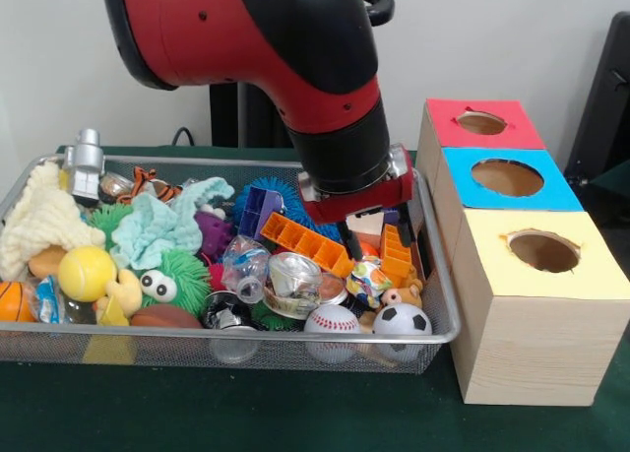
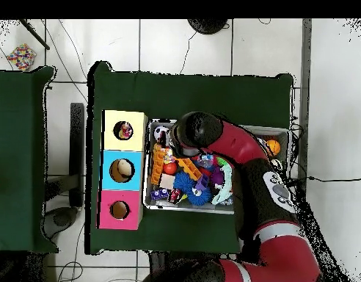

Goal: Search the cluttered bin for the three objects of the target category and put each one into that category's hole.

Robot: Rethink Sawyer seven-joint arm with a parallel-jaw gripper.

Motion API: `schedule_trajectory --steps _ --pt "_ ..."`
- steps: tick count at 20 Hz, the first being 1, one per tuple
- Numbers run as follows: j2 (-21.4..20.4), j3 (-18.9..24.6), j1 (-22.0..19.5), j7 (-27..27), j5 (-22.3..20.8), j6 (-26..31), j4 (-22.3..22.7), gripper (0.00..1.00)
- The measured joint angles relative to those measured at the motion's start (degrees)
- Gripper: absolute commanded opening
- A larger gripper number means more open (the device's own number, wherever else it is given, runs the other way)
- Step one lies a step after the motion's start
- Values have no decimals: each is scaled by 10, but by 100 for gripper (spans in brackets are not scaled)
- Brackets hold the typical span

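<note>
You cannot tell from the sorting boxes which category is wanted, so judge by what the end effector (image 1: 366, 221) is over. It is down inside the bin (image 1: 438, 326) at the bin's box end, right above the orange block pieces (image 1: 305, 243). The wrist hides its tip in the overhead view, but the front view shows its fingers spread wide.

The blocks look like hard, light plastic: stiff and a little slick. Take one across its narrow ribbed sides rather than its flat face.

Against the bin's front wall sit a baseball (image 1: 332, 321) and a soccer ball (image 1: 402, 320). They are probably light and would roll, so grip them across the middle.

Just beside the bin on the worktop (image 1: 295, 413) stands the yellow box (image 1: 536, 304), its hole (image 1: 542, 250) facing up.
</note>
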Motion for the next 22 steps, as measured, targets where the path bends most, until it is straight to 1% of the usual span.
schedule_trajectory --steps 6,11,18,22 --pt "10 -3 14 0 -30 0 -11 100" --pt "29 -15 34 0 -62 0 -29 100" --pt "58 -28 49 0 -84 0 -51 100" --pt "67 -35 54 0 -84 0 -61 100"
